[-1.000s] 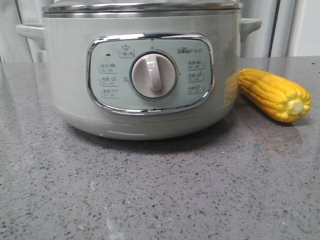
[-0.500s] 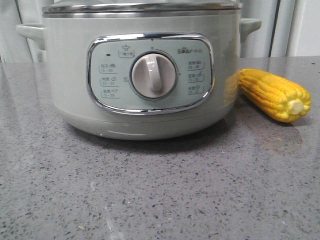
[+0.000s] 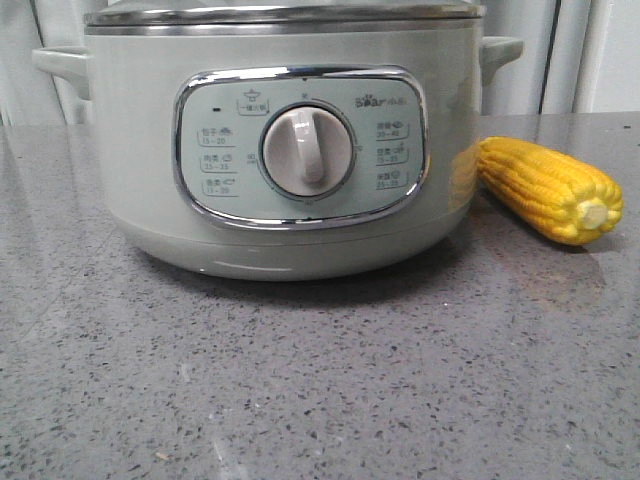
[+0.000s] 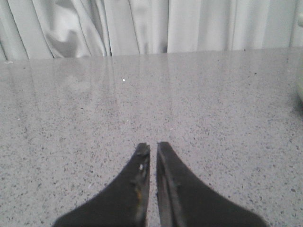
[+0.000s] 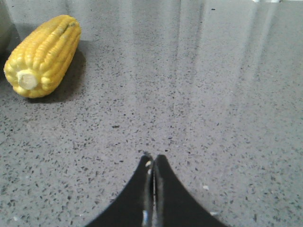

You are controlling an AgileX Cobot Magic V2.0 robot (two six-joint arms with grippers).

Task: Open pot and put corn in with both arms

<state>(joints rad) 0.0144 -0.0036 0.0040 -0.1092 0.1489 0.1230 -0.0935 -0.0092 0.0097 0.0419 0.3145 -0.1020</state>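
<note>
The pale grey-green pot fills the middle of the front view, its white dial facing me and a steel-rimmed lid resting on top. The yellow corn lies on the counter just right of the pot, stalk end toward me. In the right wrist view the corn lies some way ahead of my right gripper, which is shut and holds nothing. My left gripper is shut over bare counter, holding nothing. Neither gripper appears in the front view.
A grey speckled stone counter runs under everything. Pale curtains hang behind the counter's far edge. A sliver of the pot's side shows at the edge of the left wrist view.
</note>
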